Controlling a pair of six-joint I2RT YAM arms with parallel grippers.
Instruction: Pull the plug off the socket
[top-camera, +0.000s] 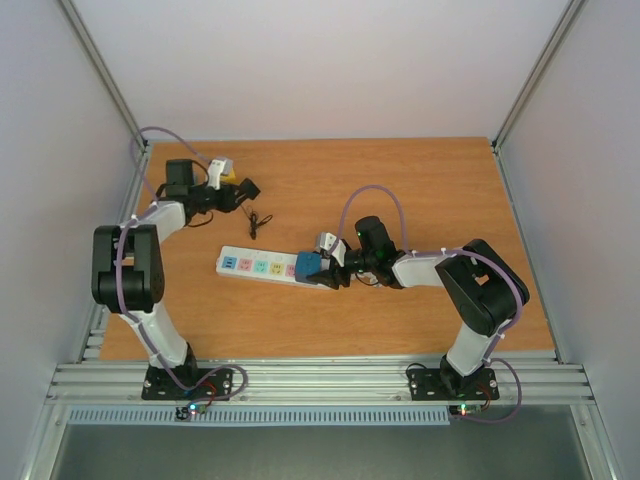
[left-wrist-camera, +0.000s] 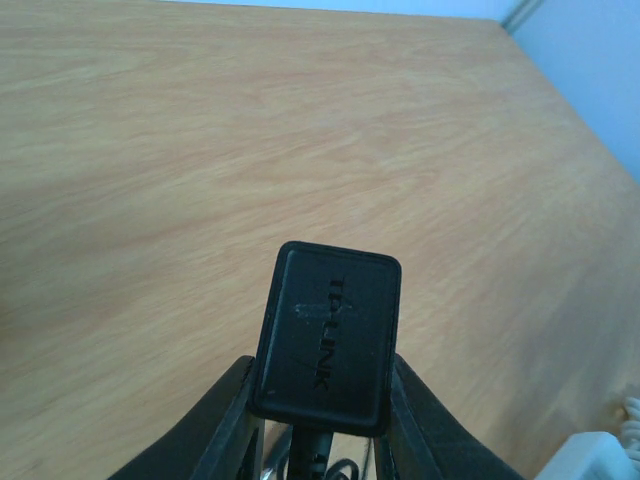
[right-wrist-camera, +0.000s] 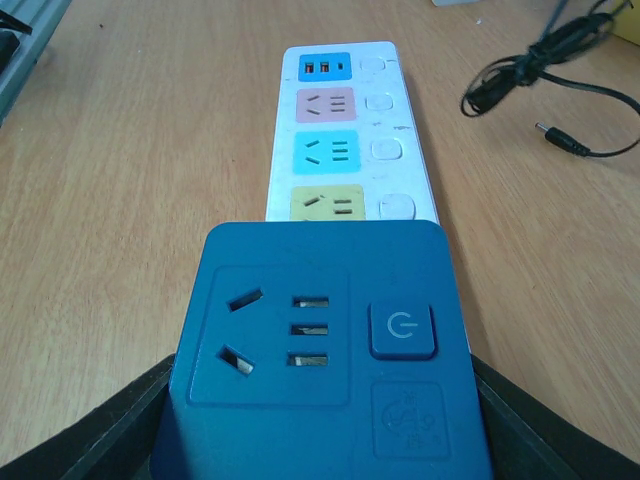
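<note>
The white power strip (top-camera: 258, 267) lies mid-table with pastel outlet faces, and also shows in the right wrist view (right-wrist-camera: 340, 130). A dark blue plug-in adapter (right-wrist-camera: 320, 350) with its own outlet and power button covers the strip's right end (top-camera: 308, 265). My right gripper (right-wrist-camera: 320, 430) is shut on the adapter's sides. I cannot tell if the adapter is seated or lifted. My left gripper (left-wrist-camera: 325, 410) is at the far left of the table (top-camera: 245, 190). It is shut on a black TP-LINK power adapter (left-wrist-camera: 326, 340) and holds it above the wood.
A thin black cable (top-camera: 260, 221) with a barrel tip lies coiled on the table between the two grippers, to the right of the strip in the right wrist view (right-wrist-camera: 540, 70). White walls and metal frame posts enclose the wooden table (top-camera: 420, 190). A white corner shows at the left wrist view's lower right (left-wrist-camera: 600, 455).
</note>
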